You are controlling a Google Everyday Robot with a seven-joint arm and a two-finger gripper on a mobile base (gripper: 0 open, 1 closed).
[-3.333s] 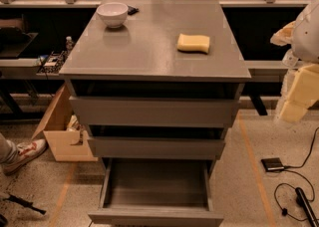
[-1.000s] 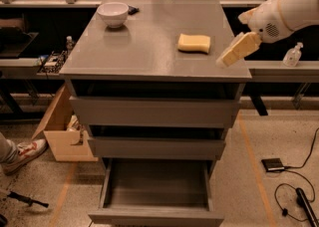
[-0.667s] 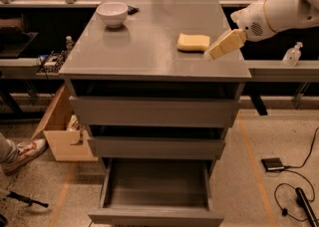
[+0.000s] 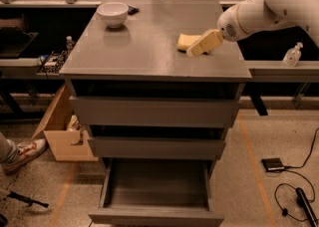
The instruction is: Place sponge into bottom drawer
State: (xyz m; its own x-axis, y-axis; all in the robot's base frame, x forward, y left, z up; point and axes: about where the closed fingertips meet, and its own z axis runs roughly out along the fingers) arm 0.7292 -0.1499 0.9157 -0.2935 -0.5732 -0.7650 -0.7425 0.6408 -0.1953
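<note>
The pale-yellow sponge lies on the grey cabinet top, right of centre. My gripper, with its yellowish foam fingers, comes in from the right on the white arm and sits right at the sponge's right side, covering part of it. The bottom drawer is pulled open at the cabinet's foot, and its grey tray holds nothing.
A white bowl stands at the back left of the cabinet top. The two upper drawers are shut. A cardboard box and a person's shoe are on the floor at the left. Cables and a pedal lie at the right.
The arm has swung in from the right side, over the cabinet top and leftward, until the gripper reached the sponge. The sponge has not moved.
</note>
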